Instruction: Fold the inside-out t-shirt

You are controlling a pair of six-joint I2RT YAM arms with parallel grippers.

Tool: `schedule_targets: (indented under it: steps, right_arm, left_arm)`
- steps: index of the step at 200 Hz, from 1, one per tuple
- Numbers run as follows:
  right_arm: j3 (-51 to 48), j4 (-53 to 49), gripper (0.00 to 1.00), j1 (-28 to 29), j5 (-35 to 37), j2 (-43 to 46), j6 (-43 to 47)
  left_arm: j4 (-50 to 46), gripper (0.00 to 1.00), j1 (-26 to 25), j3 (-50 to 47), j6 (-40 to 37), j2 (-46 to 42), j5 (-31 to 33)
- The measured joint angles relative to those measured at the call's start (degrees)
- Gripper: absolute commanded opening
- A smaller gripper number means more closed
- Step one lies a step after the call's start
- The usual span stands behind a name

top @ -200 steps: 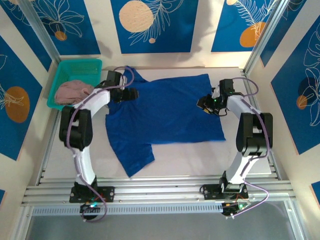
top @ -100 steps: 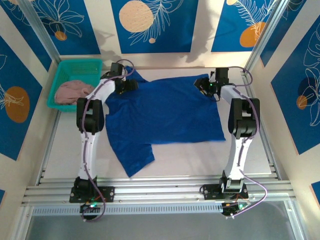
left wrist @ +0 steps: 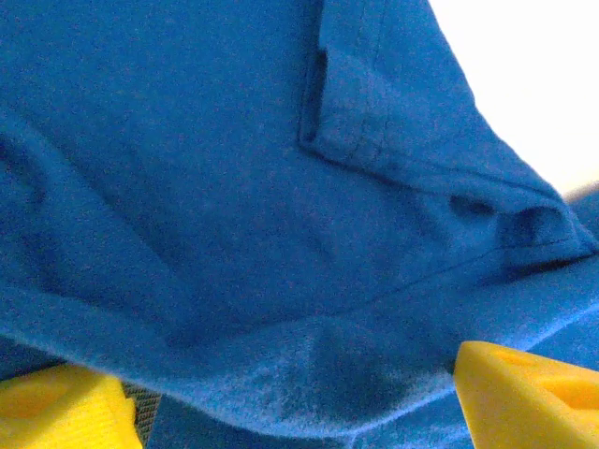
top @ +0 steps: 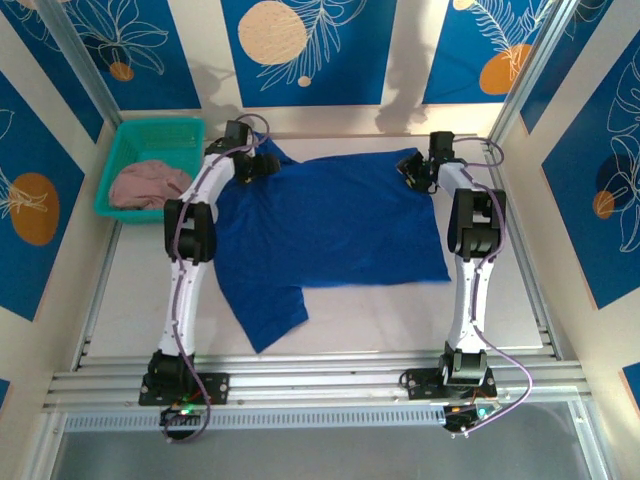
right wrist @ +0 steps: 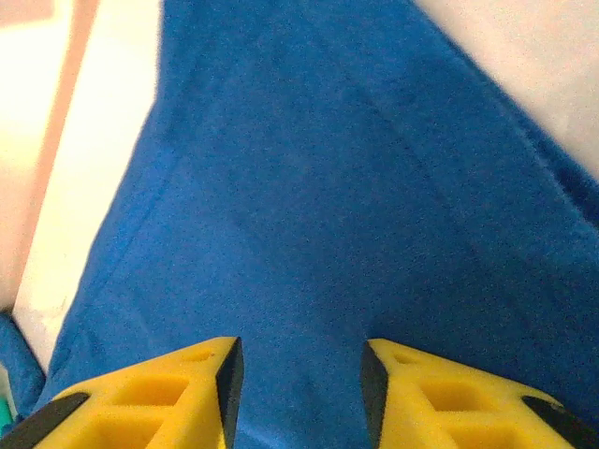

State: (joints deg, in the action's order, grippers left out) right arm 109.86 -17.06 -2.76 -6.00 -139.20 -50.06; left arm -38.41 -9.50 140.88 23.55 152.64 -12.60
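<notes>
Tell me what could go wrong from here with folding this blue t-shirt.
1. The left pincer stands open over a bunched seam of the t-shirt; it may catch extra layers.
2. The right pincer stands over flat cloth near an edge; its grip could be shallow and slip.
3. The near sleeve lies skewed, so the fold may end crooked.

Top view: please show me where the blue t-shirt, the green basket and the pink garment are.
blue t-shirt (top: 340, 220), top view, middle of its body.
green basket (top: 160, 128), top view, its far wall.
pink garment (top: 145, 186), top view, middle of the heap.
</notes>
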Motion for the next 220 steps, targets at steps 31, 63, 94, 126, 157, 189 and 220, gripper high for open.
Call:
schedule_targets:
  steps: [31,63,94,126,157,189,220]
  right_arm:
    - [5.86,-2.97,0.38,-0.37,1.49,-3.02,-1.55]
    - [12.00,-5.40,0.38,-0.70,1.75,-6.34,-2.03]
    - [17.40,-7.87,0.41,-1.20,1.18,-8.94,-0.90]
    - [18.84,-10.36,0.46,-1.40,-1.29,-8.26,3.63]
    - [5.92,-10.69,0.49,-0.96,-2.34,2.43,9.92]
    - [-14.53,-10.62,0.50,0.22,-1.20,22.47,15.52]
    - [-36.79,-10.40,0.50,0.42,0.00,41.46,16.92]
  left_arm:
    - [-0.68,0.82,0.00,5.90,1.07,3.39,-0.76]
    - [-0.72,0.82,0.00,9.88,1.99,5.77,-1.03]
    - [-0.70,0.83,0.11,10.16,2.08,5.86,-2.14]
    - [-1.86,0.84,0.17,10.03,1.84,5.25,-3.08]
    - [-2.54,0.85,0.17,0.46,1.38,-3.21,-3.80]
    - [1.88,0.85,0.17,-20.00,1.16,-21.62,-4.13]
    - [12.46,0.85,-0.39,-45.59,3.41,-42.51,-5.09]
